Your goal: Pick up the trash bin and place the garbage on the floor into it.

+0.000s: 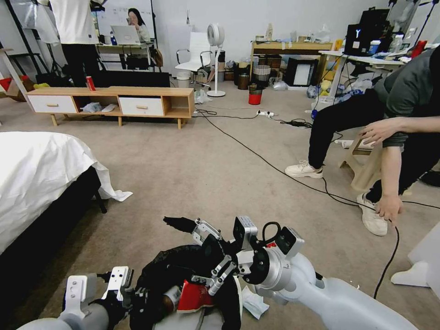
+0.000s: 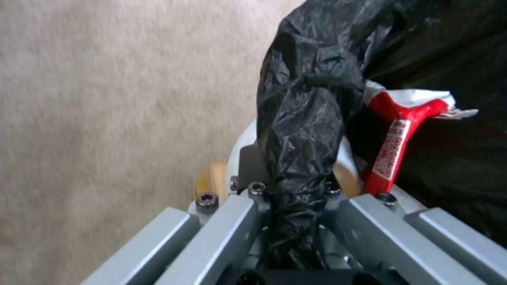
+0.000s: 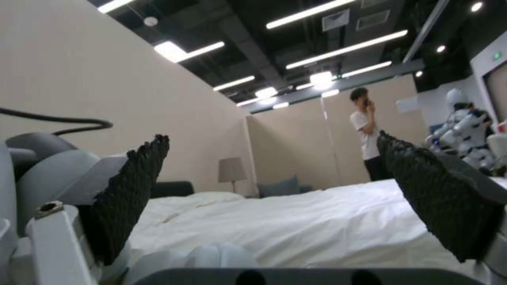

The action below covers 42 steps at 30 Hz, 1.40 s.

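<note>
Bare floor [image 1: 192, 169] lies open ahead of me. The bed [image 1: 36, 174] walls off my left; a black cable [image 1: 275, 167] and a seated person's legs [image 1: 339, 119] crowd my right. The trash bin [image 1: 183, 275] mouth seems partly blocked by a red packet [image 1: 195, 295].

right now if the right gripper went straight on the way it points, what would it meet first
Probably the bed. The right gripper is open above the trash bin and aims left toward the bed; its wrist view looks between the fingers across the white bedding. Depth is unclear, and it may pass just above.
</note>
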### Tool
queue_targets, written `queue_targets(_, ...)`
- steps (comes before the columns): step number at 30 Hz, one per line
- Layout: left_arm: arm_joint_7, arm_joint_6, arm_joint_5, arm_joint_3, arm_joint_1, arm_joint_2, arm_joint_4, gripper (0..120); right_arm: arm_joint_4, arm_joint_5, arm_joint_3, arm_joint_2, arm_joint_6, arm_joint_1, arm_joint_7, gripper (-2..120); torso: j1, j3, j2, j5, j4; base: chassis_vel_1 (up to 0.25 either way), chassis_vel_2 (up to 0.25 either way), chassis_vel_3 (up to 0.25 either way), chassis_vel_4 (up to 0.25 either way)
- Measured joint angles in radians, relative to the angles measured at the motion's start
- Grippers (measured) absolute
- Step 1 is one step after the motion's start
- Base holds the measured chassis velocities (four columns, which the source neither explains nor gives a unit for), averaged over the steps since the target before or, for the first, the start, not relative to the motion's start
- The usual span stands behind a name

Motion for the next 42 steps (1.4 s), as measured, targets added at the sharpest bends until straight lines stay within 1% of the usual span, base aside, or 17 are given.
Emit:
queue_targets(2, -0.005, 0.0, -0.009, 0.001, 0.001, 0.002, 0.0, 1, 0.001, 0.0, 0.01, -0.002, 0.0, -0.005, 0.002, 100, 0.0, 0.0, 0.0, 0.0, 0.0, 0.0, 0.0, 0.0, 0.0)
queue_targets(7, -0.025, 0.0, -0.042, 0.012, 0.008, 0.02, 0.011, 1, 0.019, -0.018, 0.148, -0.041, 0.007, -0.102, 0.06, 100, 0.0, 0.0, 0.0, 0.0001, 0.0, 0.0, 0.0, 0.0, 0.0)
queue_targets(9, -0.025, 0.0, -0.045, 0.014, 0.0, 0.023, 0.012, 1, 0.038, -0.043, 0.277, -0.079, 0.008, -0.213, 0.113, 100, 0.0, 0.0, 0.0, 0.0002, -0.0001, 0.0, 0.0, 0.0, 0.0)
queue_targets(10, -0.025, 0.0, -0.045, 0.014, 0.0, 0.023, 0.012, 1, 0.038, -0.043, 0.277, -0.079, 0.008, -0.213, 0.113, 100, 0.0, 0.0, 0.0, 0.0002, -0.0001, 0.0, 0.0, 0.0, 0.0)
queue_targets(12, -0.025, 0.0, -0.044, 0.012, -0.002, 0.024, 0.01, 1, 0.062, -0.064, 0.414, -0.129, 0.007, -0.331, 0.165, 100, 0.0, 0.0, 0.0, 0.0003, -0.0009, 0.0, 0.0, 0.0, 0.0)
queue_targets(15, -0.024, 0.0, -0.038, 0.007, -0.003, 0.022, 0.008, 1, 0.075, -0.087, 0.486, -0.154, 0.007, -0.399, 0.197, 100, 0.0, 0.0, 0.0, 0.0, -0.0006, 0.0, 0.0, 0.0, 0.0)
queue_targets(16, -0.024, 0.0, -0.03, -0.006, 0.002, 0.006, 0.003, 1, 0.078, -0.126, 0.55, -0.159, 0.005, -0.455, 0.241, 100, 0.0, 0.0, 0.0, 0.0003, -0.0007, 0.0, 0.0, 0.0, 0.0)
queue_targets(19, -0.024, 0.0, -0.024, -0.015, 0.008, -0.009, -0.003, 1, 0.076, -0.164, 0.595, -0.153, 0.005, -0.489, 0.28, 100, 0.0, 0.0, 0.0, 0.0001, 0.0004, 0.0, 0.0, 0.0, 0.0)
queue_targets(20, -0.024, 0.0, -0.015, -0.019, 0.01, -0.019, -0.008, 1, 0.067, -0.204, 0.649, -0.143, 0.002, -0.541, 0.327, 100, 0.0, 0.0, 0.0, 0.0001, 0.0008, 0.0, 0.0, 0.0, 0.0)
queue_targets(24, -0.025, 0.0, 0.003, -0.021, 0.01, -0.021, -0.012, 1, 0.065, -0.283, 0.77, -0.138, -0.013, -0.661, 0.414, 100, 0.0, 0.0, 0.0, 0.0, -0.0004, 0.0, 0.0, 0.0, 0.0)
queue_targets(25, -0.024, 0.0, 0.01, -0.022, 0.008, -0.021, -0.013, 1, 0.069, -0.3, 0.819, -0.139, -0.02, -0.716, 0.445, 100, 0.0, 0.0, 0.0, 0.0004, -0.0004, 0.0, 0.0, 0.0, 0.0)
queue_targets(29, -0.02, 0.0, 0.024, -0.022, 0.008, -0.022, -0.013, 1, 0.091, -0.321, 0.891, -0.142, -0.031, -0.788, 0.487, 100, 0.0, 0.0, 0.0, 0.0, 0.0001, 0.0, 0.0, 0.0, 0.0)
queue_targets(31, -0.01, 0.0, 0.042, -0.02, 0.01, -0.029, -0.014, 1, 0.132, -0.369, 0.965, -0.14, -0.057, -0.876, 0.575, 100, 0.0, 0.0, 0.0, 0.0003, -0.0001, 0.0, 0.0, 0.0, 0.0)
queue_targets(34, -0.001, 0.0, 0.058, -0.019, 0.01, -0.035, -0.017, 1, 0.172, -0.411, 1.025, -0.131, -0.084, -0.952, 0.639, 100, 0.0, 0.0, 0.0, 0.0, -0.0001, 0.0, 0.0, 0.0, 0.0)
queue_targets(38, 0.005, 0.0, 0.07, -0.019, 0.006, -0.041, -0.017, 1, 0.2, -0.459, 1.081, -0.111, -0.106, -1.024, 0.673, 100, 0.0, 0.0, 0.0, -0.0001, 0.0002, 0.0, 0.0, 0.0, 0.0)
queue_targets(41, 0.012, 0.0, 0.084, -0.017, 0.006, -0.044, -0.017, 1, 0.215, -0.528, 1.133, -0.078, -0.111, -1.092, 0.69, 100, 0.0, 0.0, 0.0, 0.0, -0.0001, 0.0, 0.0, 0.0, 0.0)
queue_targets(42, 0.016, 0.0, 0.09, -0.017, 0.007, -0.045, -0.017, 1, 0.221, -0.586, 1.162, -0.058, -0.111, -1.131, 0.691, 100, 0.0, 0.0, 0.0, 0.0002, -0.0003, 0.0, 0.0, 0.0, 0.0)
